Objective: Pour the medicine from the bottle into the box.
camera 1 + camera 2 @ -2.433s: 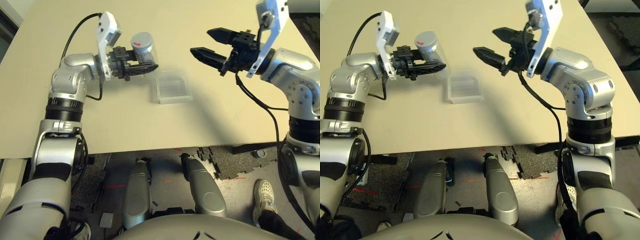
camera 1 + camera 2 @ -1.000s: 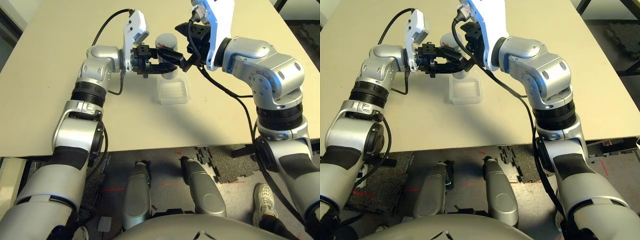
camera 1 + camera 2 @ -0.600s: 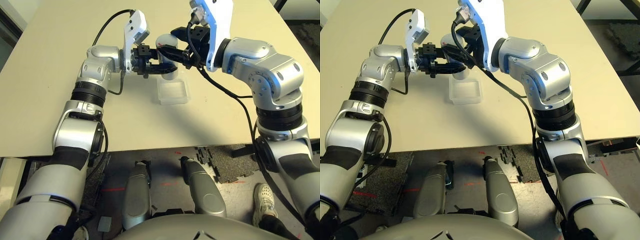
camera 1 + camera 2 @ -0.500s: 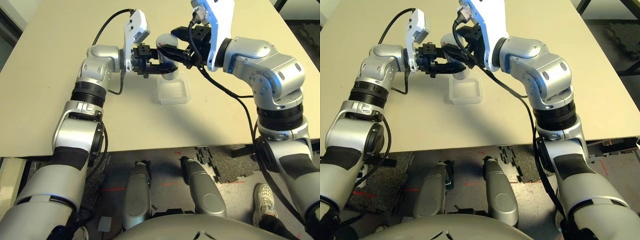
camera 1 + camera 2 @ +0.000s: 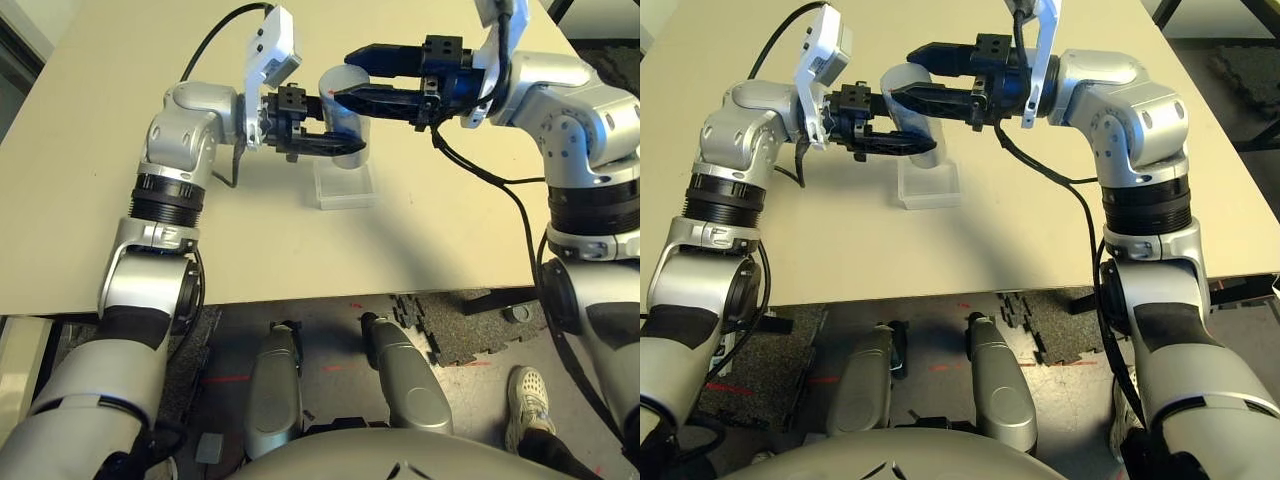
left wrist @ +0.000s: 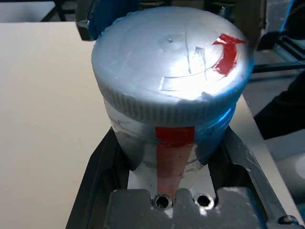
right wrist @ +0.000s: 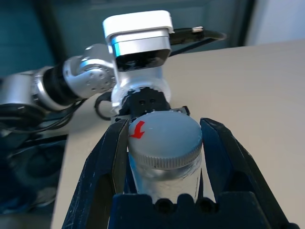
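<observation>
Beige table (image 5: 250,240): supports the clear box (image 5: 345,198). Left gripper (image 5: 345,125): fingers closed around the body of the bottle (image 5: 348,156). Right gripper (image 5: 343,78): fingers closed against opposite sides of its cap (image 7: 167,133). Bottle base: near the box's far edge.

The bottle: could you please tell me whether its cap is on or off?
On: the round grey cap sits on top of the bottle, its ridged rim above the clear body.

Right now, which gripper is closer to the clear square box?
Left. The left gripper holds the bottle just beyond the box; the right gripper is farther off, at the cap.
</observation>
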You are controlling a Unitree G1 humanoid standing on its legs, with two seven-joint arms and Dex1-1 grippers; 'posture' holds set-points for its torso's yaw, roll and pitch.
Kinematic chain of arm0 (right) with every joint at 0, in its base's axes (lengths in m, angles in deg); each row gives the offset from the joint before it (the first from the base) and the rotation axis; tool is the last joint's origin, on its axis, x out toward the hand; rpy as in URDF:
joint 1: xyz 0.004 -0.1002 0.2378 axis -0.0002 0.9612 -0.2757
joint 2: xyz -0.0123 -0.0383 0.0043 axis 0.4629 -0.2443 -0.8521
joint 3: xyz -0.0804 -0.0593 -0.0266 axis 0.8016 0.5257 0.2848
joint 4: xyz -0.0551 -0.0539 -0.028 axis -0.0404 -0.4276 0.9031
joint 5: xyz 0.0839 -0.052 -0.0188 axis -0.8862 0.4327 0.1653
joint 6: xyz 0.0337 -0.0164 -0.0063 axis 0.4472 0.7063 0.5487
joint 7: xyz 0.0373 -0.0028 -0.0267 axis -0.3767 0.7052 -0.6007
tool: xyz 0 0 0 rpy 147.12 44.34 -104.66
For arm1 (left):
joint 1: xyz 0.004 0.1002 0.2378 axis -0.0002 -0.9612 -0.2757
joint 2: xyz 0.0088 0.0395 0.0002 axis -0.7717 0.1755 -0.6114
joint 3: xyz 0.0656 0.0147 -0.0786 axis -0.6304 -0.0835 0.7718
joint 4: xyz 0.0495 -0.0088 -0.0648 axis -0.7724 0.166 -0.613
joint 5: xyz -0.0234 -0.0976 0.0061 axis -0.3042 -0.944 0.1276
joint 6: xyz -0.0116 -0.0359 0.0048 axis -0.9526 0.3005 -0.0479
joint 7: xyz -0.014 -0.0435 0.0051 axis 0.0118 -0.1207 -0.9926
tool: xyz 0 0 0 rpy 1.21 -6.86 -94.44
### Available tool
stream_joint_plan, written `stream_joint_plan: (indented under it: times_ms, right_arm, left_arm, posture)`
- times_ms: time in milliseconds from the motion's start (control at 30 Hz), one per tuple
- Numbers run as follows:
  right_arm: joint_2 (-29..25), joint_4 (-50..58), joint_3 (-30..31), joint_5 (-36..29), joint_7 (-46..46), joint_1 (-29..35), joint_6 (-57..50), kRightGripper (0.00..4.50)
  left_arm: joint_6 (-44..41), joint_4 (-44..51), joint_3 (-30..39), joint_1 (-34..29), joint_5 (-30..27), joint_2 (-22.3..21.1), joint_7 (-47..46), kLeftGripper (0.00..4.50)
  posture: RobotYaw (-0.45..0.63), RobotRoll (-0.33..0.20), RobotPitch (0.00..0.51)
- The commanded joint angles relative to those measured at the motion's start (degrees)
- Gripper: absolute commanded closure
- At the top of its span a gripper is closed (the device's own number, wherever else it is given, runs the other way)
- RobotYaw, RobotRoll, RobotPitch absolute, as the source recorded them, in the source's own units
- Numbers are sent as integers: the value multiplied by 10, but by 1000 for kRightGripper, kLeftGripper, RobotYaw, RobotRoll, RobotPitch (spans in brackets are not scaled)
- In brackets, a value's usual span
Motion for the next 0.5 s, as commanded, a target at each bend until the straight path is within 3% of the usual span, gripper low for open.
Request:
stream_joint_plan:
  times_ms: [33,433,500]
  right_arm:
    - [-14,-26,8,13,25,-8,16,1999]
    - [-20,-13,10,15,31,3,9,2002]
    - [-26,0,8,16,27,7,5,1261]
  left_arm:
    - [-15,45,-14,-12,-20,-5,11,2061]
    - [-17,46,-14,-17,-20,-14,5,2061]
    - [-17,46,-13,-18,-20,-14,4,2061]
  posture:
    - [5,0,216]
    - [2,0,215]
    - [3,0,216]
